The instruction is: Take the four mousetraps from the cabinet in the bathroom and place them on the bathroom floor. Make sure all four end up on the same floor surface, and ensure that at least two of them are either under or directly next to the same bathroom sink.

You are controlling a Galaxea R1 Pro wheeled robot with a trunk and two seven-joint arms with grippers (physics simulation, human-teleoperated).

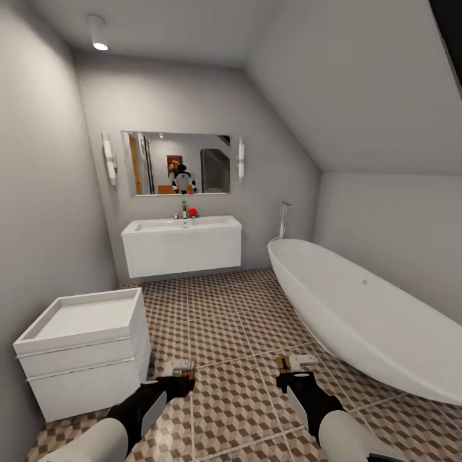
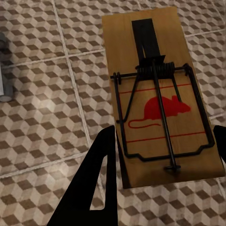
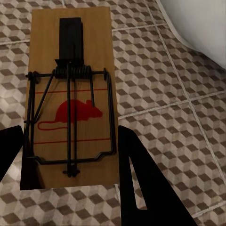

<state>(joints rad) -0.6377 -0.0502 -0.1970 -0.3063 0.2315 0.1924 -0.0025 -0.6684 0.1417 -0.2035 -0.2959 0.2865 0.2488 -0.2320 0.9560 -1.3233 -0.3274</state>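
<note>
Red mouse prints on both mousetraps show from wrists.

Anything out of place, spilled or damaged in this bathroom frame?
Nothing spilled or broken. One oddity: a small red object sits on the sink beside the tap. Otherwise, each gripper, left and right, carries an intact mousetrap above the tiled floor.

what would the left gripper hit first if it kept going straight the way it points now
Probably the cube-patterned brown and beige tiled bathroom floor. The left gripper, shut on a flat tan wooden mousetrap, points down at bare tiles; nothing else shows in its line, though depth is unclear.
</note>
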